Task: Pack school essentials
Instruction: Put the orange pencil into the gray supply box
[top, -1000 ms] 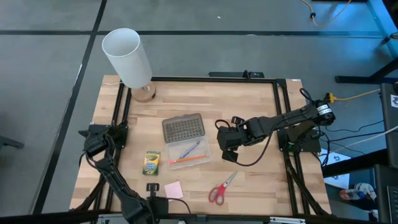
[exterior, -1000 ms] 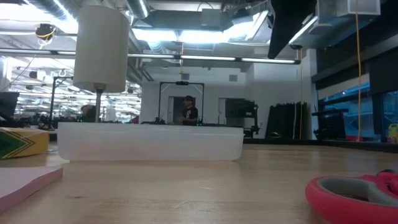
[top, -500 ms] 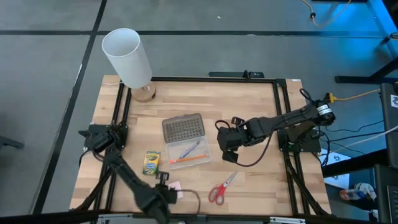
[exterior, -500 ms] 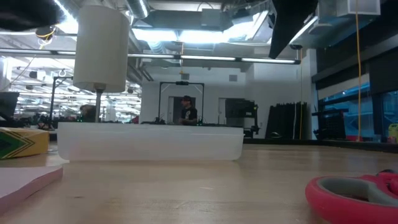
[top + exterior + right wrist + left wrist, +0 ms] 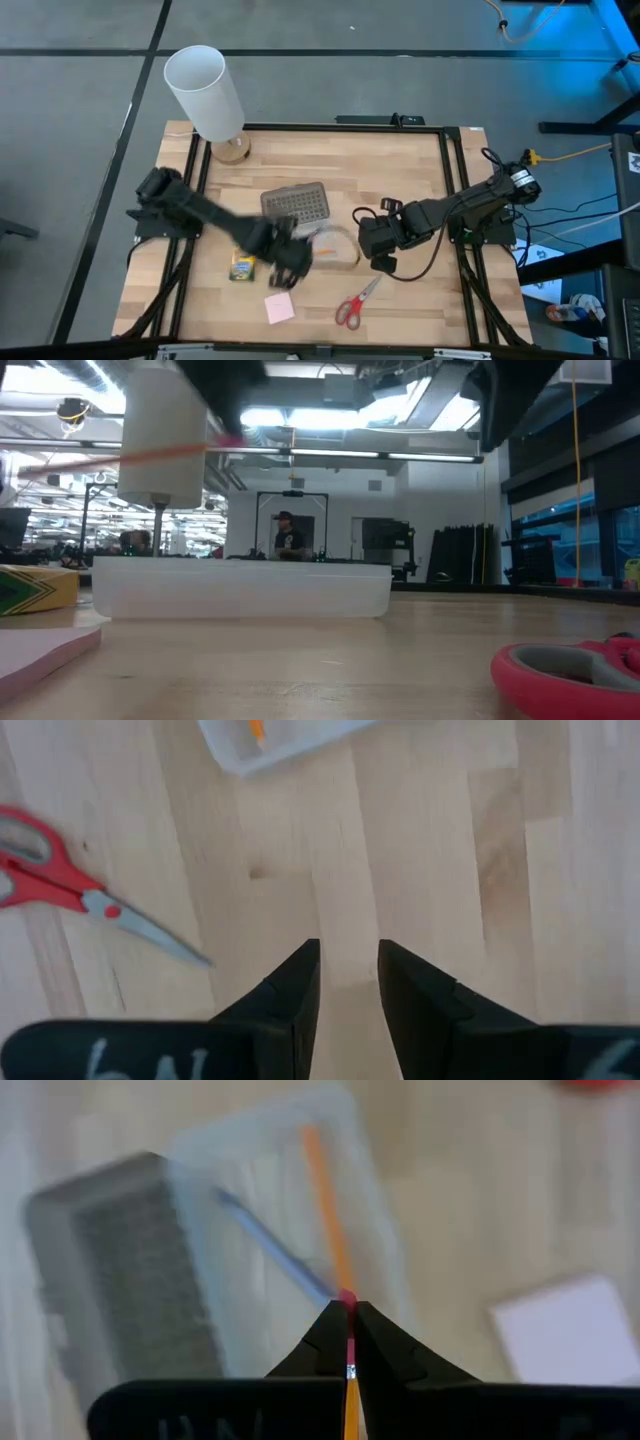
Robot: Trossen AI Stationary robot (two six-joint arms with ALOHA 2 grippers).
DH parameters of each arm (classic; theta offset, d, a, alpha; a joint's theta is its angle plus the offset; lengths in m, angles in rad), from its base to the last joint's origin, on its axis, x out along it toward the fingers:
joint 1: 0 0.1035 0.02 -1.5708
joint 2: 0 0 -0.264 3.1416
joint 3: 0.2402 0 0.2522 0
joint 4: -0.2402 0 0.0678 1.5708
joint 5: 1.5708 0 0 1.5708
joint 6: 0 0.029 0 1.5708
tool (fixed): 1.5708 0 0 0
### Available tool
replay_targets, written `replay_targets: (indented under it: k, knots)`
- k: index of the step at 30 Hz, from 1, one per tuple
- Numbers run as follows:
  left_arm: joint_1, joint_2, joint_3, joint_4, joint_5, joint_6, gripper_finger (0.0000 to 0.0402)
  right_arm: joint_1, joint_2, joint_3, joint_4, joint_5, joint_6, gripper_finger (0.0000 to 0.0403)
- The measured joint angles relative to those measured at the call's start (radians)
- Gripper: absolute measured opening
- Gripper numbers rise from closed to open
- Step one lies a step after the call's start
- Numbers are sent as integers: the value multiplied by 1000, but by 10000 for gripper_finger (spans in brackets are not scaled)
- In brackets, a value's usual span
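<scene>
My left gripper [image 5: 288,260] hovers over the clear case's tray [image 5: 335,250], shut on an orange pencil [image 5: 350,1385]. That pencil shows as a blurred orange streak [image 5: 150,453] high in the low view. In the tray lie a second orange pencil [image 5: 325,1210] and a blue pen [image 5: 270,1250]. The crayon box [image 5: 242,265], the pink sticky-note pad [image 5: 280,308] and the red-handled scissors [image 5: 356,302] lie flat on the table. My right gripper [image 5: 381,250] is open over bare wood, right of the tray and above the scissors [image 5: 60,885]. My left gripper pinches the orange pencil between its two fingertips [image 5: 330,1335], close to the pink eraser end [image 5: 348,1298]. The pencil's shaft runs back between the fingers, along them. It is lifted clear of the table, above the tray.
The grey dotted lid [image 5: 295,205] lies open on the far side of the tray. A tall white cylinder [image 5: 205,90] stands at the table's far left corner. Bare wood lies around the scissors and near the right edge. People stand in the room beyond [image 5: 287,540].
My left arm has swung quickly from the table's near edge, by the sticky-note pad, up and toward the far side until its gripper is over the tray. My right gripper has shifted a little toward the near and right edges.
</scene>
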Motion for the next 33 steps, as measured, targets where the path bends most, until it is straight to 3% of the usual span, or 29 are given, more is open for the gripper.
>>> replay_targets:
  k: [5, 11, 17, 27, 33]
  knots:
    - [156, 0, 0, 160, 139, 99, 0, 32, -15, 0, -82, 1, 74, 106]
    - [201, 8, 0, 262, 217, 173, 0, 77, -63, 0, -174, 7, 189, 106]
    - [208, 12, 0, 270, 212, 147, 3, 127, -112, 0, -185, 40, 256, 106]
    - [213, 12, 0, 318, 167, 148, 64, 184, -122, 0, -184, 49, 320, 106]
    - [206, 12, 0, 258, 166, 143, 73, 212, -122, 0, -182, 48, 352, 106]
